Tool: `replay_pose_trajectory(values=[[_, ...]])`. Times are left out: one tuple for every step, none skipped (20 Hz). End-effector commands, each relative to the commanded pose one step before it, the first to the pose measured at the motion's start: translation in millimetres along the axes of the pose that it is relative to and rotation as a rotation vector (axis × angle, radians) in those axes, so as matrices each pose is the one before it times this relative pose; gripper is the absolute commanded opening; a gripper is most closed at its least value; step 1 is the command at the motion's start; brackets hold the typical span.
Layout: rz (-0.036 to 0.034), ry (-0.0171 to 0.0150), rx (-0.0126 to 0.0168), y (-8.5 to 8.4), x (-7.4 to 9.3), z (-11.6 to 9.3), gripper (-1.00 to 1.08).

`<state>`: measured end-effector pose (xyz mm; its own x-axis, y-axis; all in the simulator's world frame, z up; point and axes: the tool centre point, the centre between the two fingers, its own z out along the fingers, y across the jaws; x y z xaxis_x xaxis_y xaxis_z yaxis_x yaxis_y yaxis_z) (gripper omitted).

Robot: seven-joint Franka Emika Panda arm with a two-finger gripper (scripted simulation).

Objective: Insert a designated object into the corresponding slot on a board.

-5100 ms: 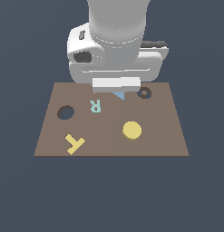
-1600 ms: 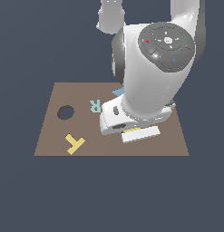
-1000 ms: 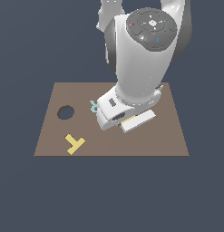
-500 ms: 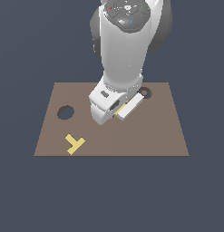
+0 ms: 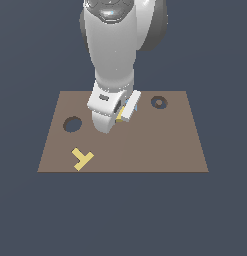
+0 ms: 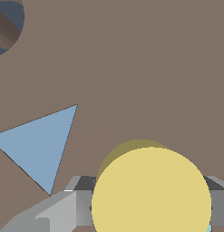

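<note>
My gripper (image 6: pixel 149 206) is shut on the yellow disc (image 6: pixel 152 190); grey fingers (image 6: pixel 79 209) show at either side of it in the wrist view. The disc hangs just above the brown board (image 6: pixel 145 68), beside the blue triangle (image 6: pixel 41 145). In the exterior view the gripper (image 5: pixel 122 114) hovers over the board's (image 5: pixel 160 145) middle back part, and only a sliver of the disc (image 5: pixel 118 116) shows under the hand. The plain dark round hole (image 5: pixel 72 124) lies apart from it, toward the exterior view's left. The arm hides the letter R.
A smaller dark ring with a brown centre (image 5: pixel 158 102) sits at the board's back, toward the exterior view's right, and shows as the ring (image 6: pixel 5 25) in the wrist view. A yellow T (image 5: pixel 82 159) lies near the front left corner.
The disc has left its place on the board's front right part. The arm has carried it toward the exterior view's left and back, turning the hand on the way.
</note>
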<state>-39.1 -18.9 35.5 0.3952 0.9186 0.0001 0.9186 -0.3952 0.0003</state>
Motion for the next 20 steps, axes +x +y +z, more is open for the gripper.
replay_pose_trajectory(values=[[-0.08382, 0.00013, -0.00083, 0.75, -12.15, -0.69, -1.00], [-0.03217, -0.00002, -0.00003, 0.25, -4.78, -0.15, -1.00], [-0.03202, -0.00002, -0.00003, 0.26, -4.77, -0.15, -1.00], [-0.03187, -0.00003, -0.00003, 0.27, -4.76, -0.15, -1.00], [-0.03175, -0.00003, -0.00003, 0.28, -4.75, -0.15, -1.00], [-0.03163, -0.00003, -0.00003, 0.28, -4.74, -0.15, -1.00], [-0.03153, -0.00003, -0.00003, 0.29, -4.73, -0.15, -1.00], [-0.03144, -0.00003, -0.00003, 0.30, -4.73, -0.15, -1.00], [-0.03137, -0.00003, -0.00003, 0.31, -4.73, -0.15, -1.00], [-0.03131, -0.00004, -0.00003, 0.32, -4.73, -0.15, -1.00], [-0.03126, -0.00004, -0.00003, 0.33, -4.73, -0.15, -1.00], [-0.03122, -0.00004, -0.00002, 0.34, -4.73, -0.15, -1.00], [-0.03120, -0.00004, -0.00002, 0.34, -4.74, -0.15, -1.00], [-0.03119, -0.00004, -0.00002, 0.35, -4.74, -0.15, -1.00], [-0.03119, -0.00004, -0.00002, 0.36, -4.75, -0.15, -1.00], [-0.03120, -0.00004, -0.00002, 0.38, -4.75, -0.15, -1.00], [-0.03123, -0.00004, -0.00001, 0.39, -4.76, -0.15, -1.00], [-0.03127, -0.00003, -0.00001, 0.40, -4.77, -0.15, -1.00], [-0.03128, -0.00003, -0.00001, 0.41, -4.78, -0.15, -1.00], [-0.03063, -0.00003, 0.00000, 0.42, -4.68, -0.14, -1.00]])
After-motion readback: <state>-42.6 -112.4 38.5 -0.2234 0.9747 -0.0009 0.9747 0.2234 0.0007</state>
